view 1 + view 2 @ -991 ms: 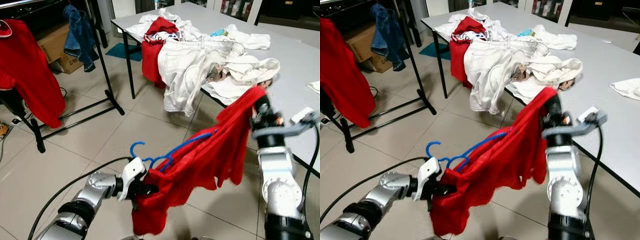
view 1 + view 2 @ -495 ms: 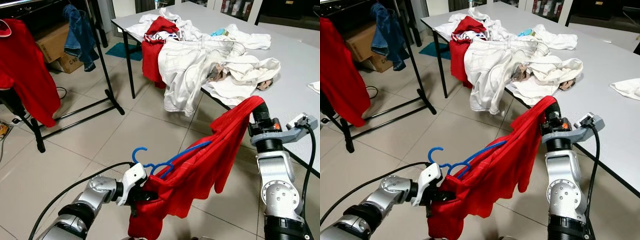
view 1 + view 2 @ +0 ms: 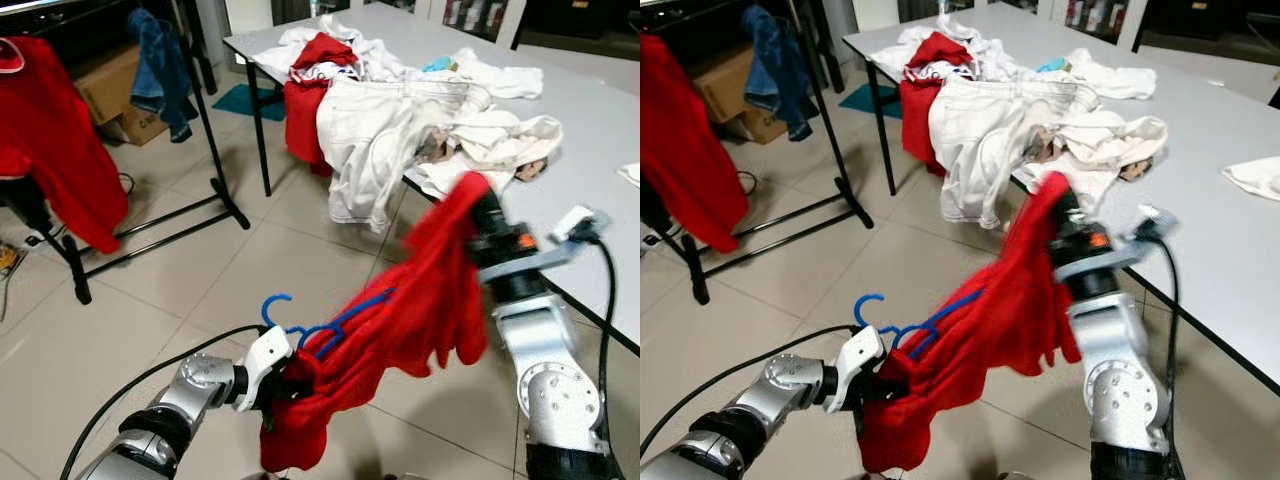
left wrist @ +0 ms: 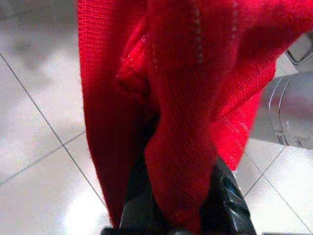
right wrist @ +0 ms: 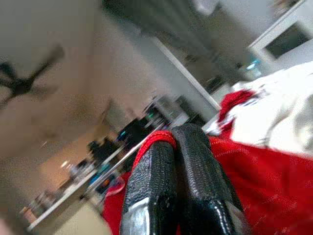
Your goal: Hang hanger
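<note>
A red garment is threaded on a blue hanger and stretches between my two grippers over the tiled floor. The hanger's hook sticks up near my left gripper, which is low in front and shut on the garment's bunched lower end; red cloth lies between its fingers. My right gripper points upward beside the table, draped in the garment's other end. Its fingers are pressed together with red cloth around them.
A black clothes rack stands at the left with a red garment and blue jeans on it. A grey table at the right carries a pile of white and red clothes. A cardboard box sits behind the rack.
My right gripper has swung up and to the left with its end of the garment, bunching the cloth. The left gripper has barely moved.
</note>
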You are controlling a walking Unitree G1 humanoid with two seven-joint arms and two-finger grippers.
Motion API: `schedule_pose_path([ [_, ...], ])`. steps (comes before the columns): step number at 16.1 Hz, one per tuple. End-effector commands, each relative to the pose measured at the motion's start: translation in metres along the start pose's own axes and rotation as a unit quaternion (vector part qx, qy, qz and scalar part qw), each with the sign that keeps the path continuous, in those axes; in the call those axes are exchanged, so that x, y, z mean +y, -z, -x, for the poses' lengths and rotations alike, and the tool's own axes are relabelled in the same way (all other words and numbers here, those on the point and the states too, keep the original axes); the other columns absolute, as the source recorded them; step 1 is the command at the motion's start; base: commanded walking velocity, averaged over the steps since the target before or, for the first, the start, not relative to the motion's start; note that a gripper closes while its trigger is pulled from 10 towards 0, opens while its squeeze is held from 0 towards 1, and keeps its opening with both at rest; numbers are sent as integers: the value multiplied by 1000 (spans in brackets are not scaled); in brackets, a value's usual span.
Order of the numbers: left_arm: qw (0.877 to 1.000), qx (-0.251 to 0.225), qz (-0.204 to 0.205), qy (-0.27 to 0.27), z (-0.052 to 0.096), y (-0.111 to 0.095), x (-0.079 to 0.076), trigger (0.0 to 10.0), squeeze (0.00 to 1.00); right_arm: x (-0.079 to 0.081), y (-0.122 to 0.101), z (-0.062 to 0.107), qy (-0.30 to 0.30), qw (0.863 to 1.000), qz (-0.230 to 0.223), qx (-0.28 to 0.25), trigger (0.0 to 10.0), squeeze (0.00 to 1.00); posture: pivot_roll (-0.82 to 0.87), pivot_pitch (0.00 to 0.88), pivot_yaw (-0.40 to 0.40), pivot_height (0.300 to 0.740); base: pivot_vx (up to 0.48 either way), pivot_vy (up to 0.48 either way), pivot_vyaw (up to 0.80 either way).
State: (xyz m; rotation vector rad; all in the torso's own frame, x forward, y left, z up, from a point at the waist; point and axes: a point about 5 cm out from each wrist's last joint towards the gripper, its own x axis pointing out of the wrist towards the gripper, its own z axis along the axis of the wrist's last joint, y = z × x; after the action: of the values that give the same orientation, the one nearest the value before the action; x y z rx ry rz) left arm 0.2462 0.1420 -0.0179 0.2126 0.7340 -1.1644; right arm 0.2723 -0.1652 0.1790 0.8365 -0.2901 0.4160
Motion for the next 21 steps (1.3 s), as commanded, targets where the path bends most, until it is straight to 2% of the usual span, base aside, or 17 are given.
schedule_pose_path([
  [1,989,140,52,7,12,54,-13,10000,0,32,-41,-10,-90,991,27,-95,0,0,-159,0,48,740,0,0,0],
  [4,988,142,53,7,10,50,-11,10000,0,33,-45,-10,-95,990,25,-97,0,0,-159,0,48,740,0,0,0],
  [7,988,146,49,-1,5,43,-8,10000,0,42,-46,-11,-116,989,23,-89,0,0,-169,0,49,740,0,0,0],
  [9,989,115,21,-91,0,25,6,10000,0,52,-29,-7,-157,987,11,-33,0,0,-169,0,49,740,0,0,0],
  [11,988,88,18,-123,-1,13,13,10000,0,57,-17,-1,-181,983,6,8,0,0,-169,0,49,740,0,0,0],
  [13,987,28,8,-161,-4,-19,26,10000,0,57,1,8,-202,976,29,78,0,0,-160,0,40,740,0,0,0],
  [15,986,21,-4,-165,-5,-27,28,10000,0,57,5,9,-203,974,43,92,0,0,-160,0,40,740,0,0,0],
  [16,987,14,-15,-160,-8,-34,27,10000,0,48,13,6,-171,974,97,115,0,0,-167,0,44,740,0,0,0],
  [18,987,11,-22,-158,-10,-37,27,10000,0,39,17,4,-136,975,131,119,0,0,-168,0,46,740,0,0,0],
  [19,989,10,-35,-142,-13,-42,26,10000,0,15,19,-2,-54,964,227,130,0,0,-171,0,48,740,0,0,0],
  [20,990,10,-42,-134,-14,-44,25,10000,0,6,20,-4,-22,952,275,135,0,0,-171,0,48,740,0,0,0],
  [21,992,20,-51,-113,-17,-45,22,10000,0,0,12,-9,13,946,307,103,0,0,-166,0,52,740,0,0,0],
])
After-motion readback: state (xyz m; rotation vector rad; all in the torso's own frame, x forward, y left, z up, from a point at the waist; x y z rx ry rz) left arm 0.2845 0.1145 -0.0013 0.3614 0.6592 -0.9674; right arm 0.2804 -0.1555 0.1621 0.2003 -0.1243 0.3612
